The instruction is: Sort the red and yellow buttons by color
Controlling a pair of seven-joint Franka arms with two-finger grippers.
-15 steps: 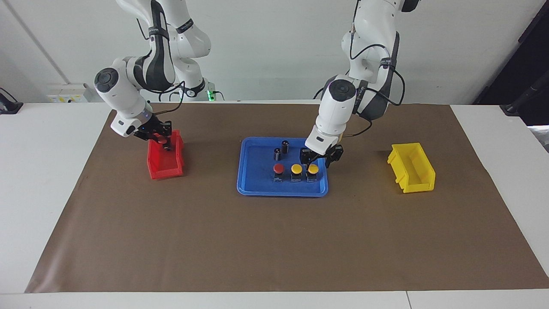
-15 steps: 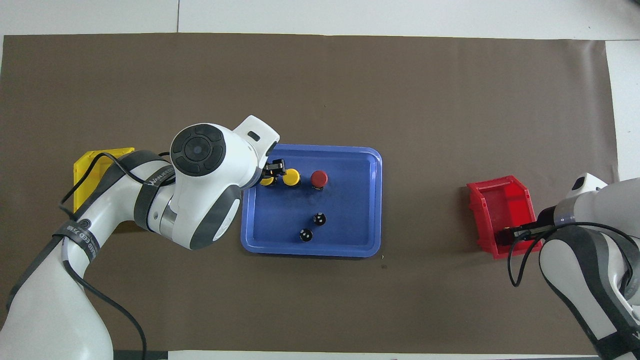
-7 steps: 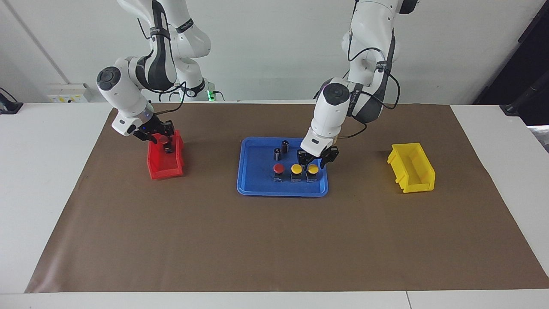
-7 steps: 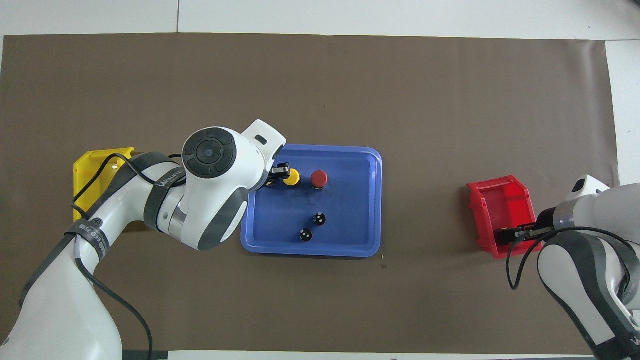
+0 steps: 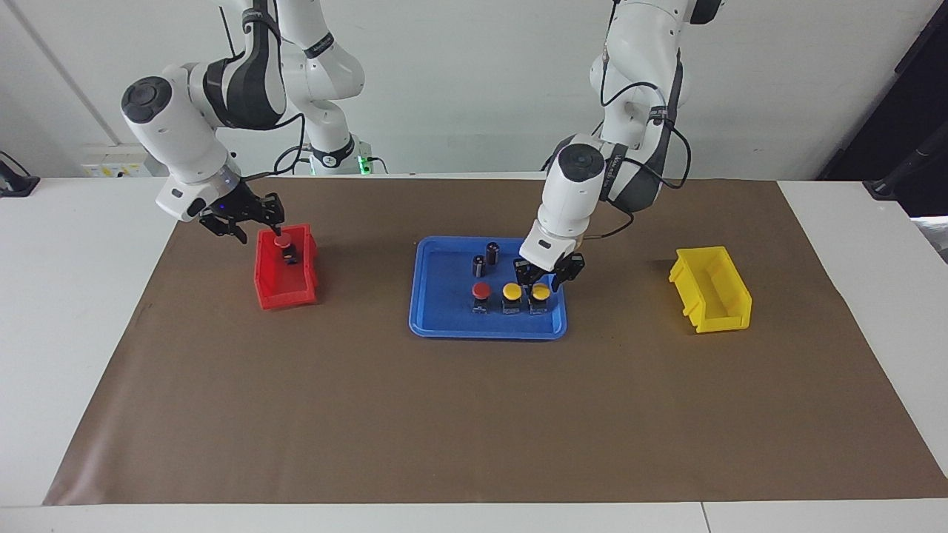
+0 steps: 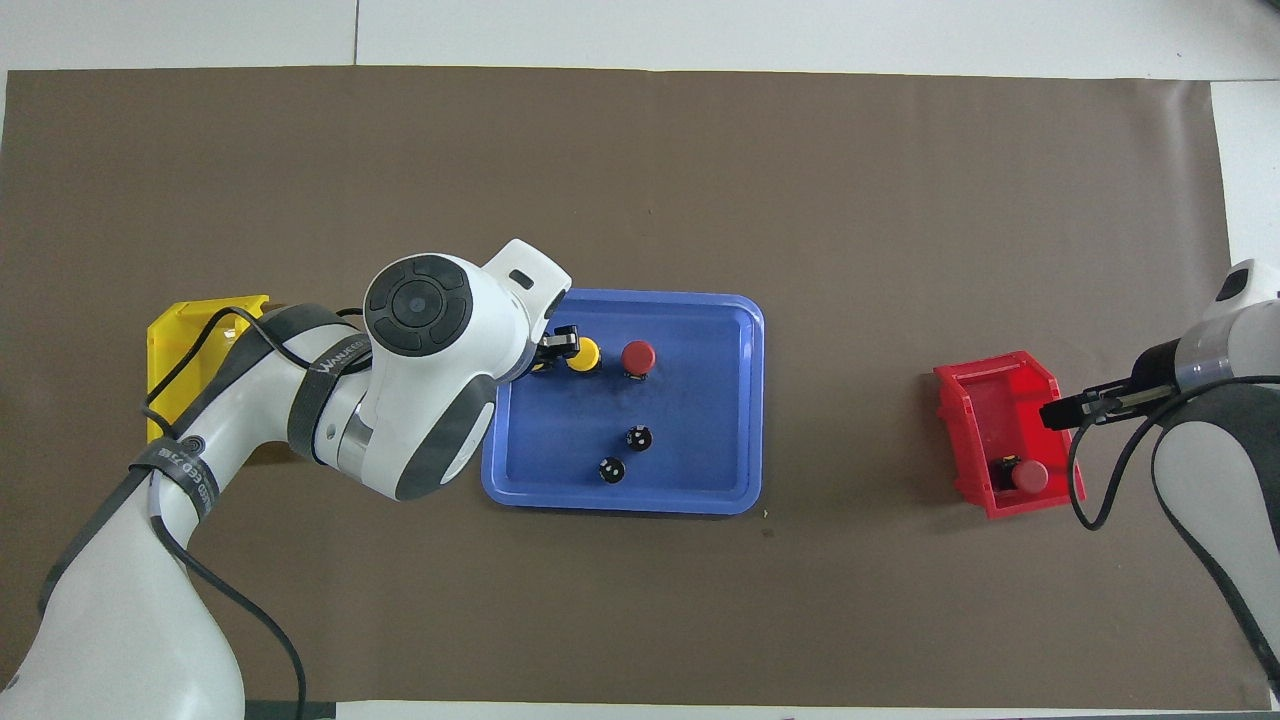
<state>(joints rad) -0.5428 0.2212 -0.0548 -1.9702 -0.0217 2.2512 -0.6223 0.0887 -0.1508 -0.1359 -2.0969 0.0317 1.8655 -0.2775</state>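
**Sorting buttons: one red in its bin, three on the tray**

Looking down at my table, I see the blue tray (image 5: 437, 326) in the middle of the brown mat (image 5: 474, 414). Three buttons stand in a row on it: a red button (image 5: 481, 290), a middle yellow button (image 5: 512, 292) and an end yellow button (image 5: 540, 292), the last one toward the left arm's end of the table. Two dark cylinders (image 5: 486, 257) stand on the tray too, nearer to the robots than the row.

My left gripper (image 5: 546, 280) is low over the end yellow button, with a finger on each side of its cap. I cannot tell if it is squeezing the button yet.

My right gripper (image 5: 241, 220) hangs in the air beside the red bin (image 5: 285, 296), its fingers spread and holding nothing. A second red button (image 6: 1028, 476) sits inside that bin, at the end nearer to the robots.

A yellow bin (image 5: 711, 290) waits at the left arm's end of the table.
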